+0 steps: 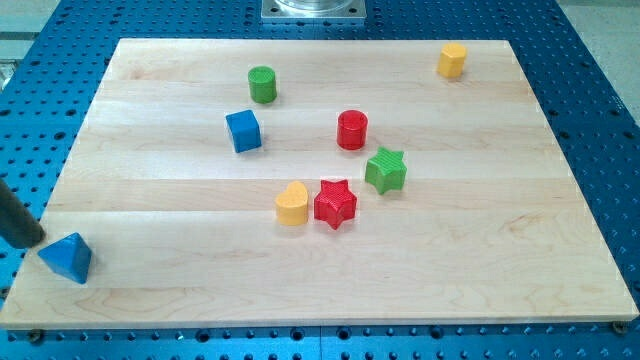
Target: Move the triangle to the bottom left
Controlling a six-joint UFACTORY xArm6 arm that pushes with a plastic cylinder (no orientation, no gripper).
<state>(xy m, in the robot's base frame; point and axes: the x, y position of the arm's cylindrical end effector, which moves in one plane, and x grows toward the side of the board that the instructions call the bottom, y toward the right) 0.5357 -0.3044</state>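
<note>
Wooden board [420,260] on blue perforated bench, scattered with coloured blocks. Blue triangle [67,257] at bottom-left corner, near board's left edge. My tip [36,243] just beside triangle's upper-left side, contact uncertain; plain rod, nothing held, nothing to open. Risk, judged: any further leftward or downward nudge likely to tip triangle off the edge. Yellow heart [292,204] and red star [335,203] close together.

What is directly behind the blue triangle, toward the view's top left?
My tip sits right behind the blue triangle, at its upper-left side. Whether they touch is unclear. Under the triangle, the wooden board is covered.
</note>
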